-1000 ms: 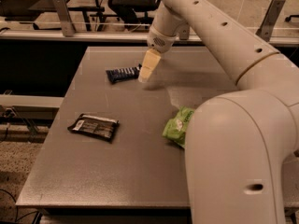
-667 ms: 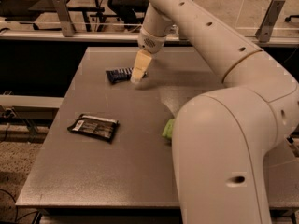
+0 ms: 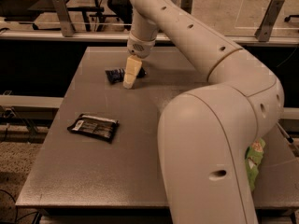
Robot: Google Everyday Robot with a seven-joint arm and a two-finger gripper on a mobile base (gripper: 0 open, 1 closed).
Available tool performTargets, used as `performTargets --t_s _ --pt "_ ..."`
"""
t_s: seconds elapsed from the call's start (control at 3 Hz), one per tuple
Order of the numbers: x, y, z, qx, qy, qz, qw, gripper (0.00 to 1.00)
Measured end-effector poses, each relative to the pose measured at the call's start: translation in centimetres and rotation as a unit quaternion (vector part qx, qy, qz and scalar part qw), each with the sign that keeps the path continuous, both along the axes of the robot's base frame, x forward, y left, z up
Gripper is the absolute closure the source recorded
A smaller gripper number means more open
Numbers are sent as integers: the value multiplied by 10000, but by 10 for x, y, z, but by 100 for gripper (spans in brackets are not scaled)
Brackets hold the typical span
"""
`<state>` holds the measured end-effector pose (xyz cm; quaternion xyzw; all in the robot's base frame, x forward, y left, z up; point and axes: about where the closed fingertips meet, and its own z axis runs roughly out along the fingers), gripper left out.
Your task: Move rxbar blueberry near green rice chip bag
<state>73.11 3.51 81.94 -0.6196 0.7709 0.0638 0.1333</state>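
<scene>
The rxbar blueberry [image 3: 113, 74] is a small dark navy bar lying on the far left part of the grey table [image 3: 93, 181]. My gripper [image 3: 131, 74] points down at the bar's middle and covers part of it. The green rice chip bag [image 3: 254, 161] shows only as a bright green sliver at the right, behind my arm's large near segment, which hides the rest of it.
A flat black-brown packet with a pale label [image 3: 93, 126] lies on the table's left side, nearer the front. My arm [image 3: 210, 139] fills the right half of the view. Railings and chairs stand behind the table's far edge.
My gripper has moved left, from beside the bar's right end to over its middle. My arm has swung across and now hides most of the green bag.
</scene>
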Motion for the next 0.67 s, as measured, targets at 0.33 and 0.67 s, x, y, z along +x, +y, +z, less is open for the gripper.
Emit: performTargets --t_s 0.33,0.67 --pt "-4 8 0 -48 27 102 9999 38" --pt "-5 9 5 -42 27 123 9999 61"
